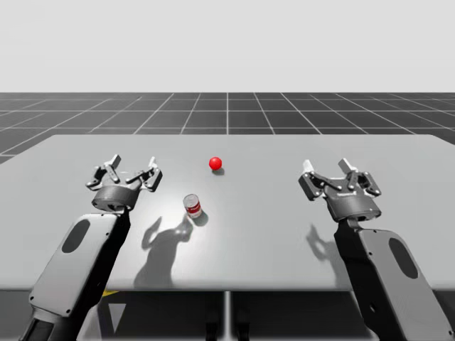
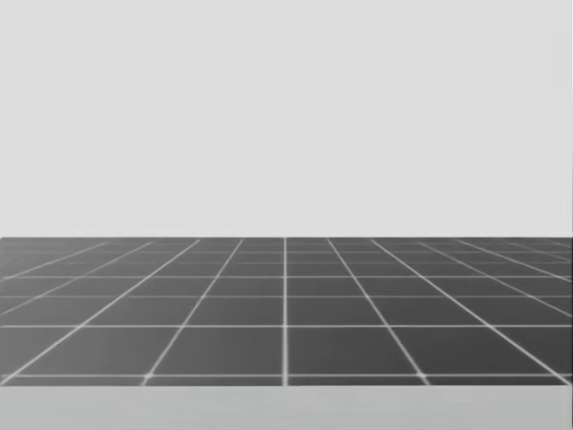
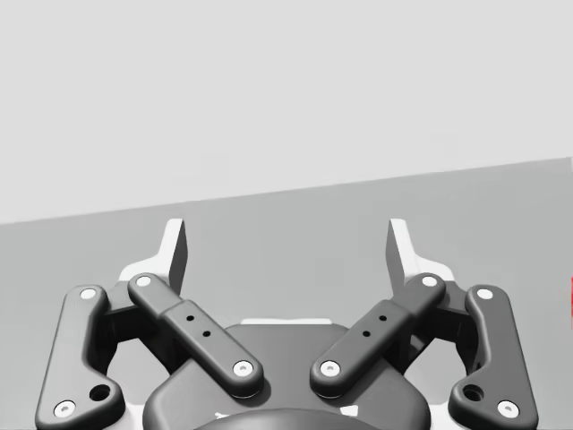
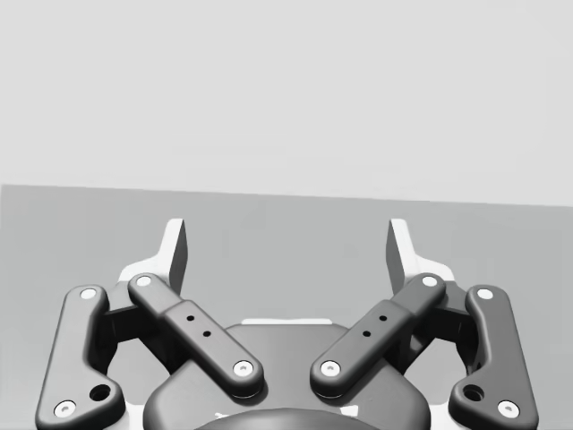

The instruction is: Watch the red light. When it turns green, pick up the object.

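Observation:
A red ball-shaped light (image 1: 215,163) glows red on the grey table (image 1: 270,234) at mid-back. A small red-and-white can (image 1: 193,206) stands upright in front of it, slightly left of centre. My left gripper (image 1: 132,171) hovers open to the left of the can, a short gap away. My right gripper (image 1: 341,172) hangs open far to the can's right. In the left wrist view the gripper (image 3: 286,249) has wide-apart fingers with only bare table between them. The right wrist view shows the same for the right gripper (image 4: 286,249).
The table's far edge (image 2: 286,408) lies low in the head view, with dark gridded floor (image 2: 286,313) beyond. Bare tabletop spreads between and ahead of both arms.

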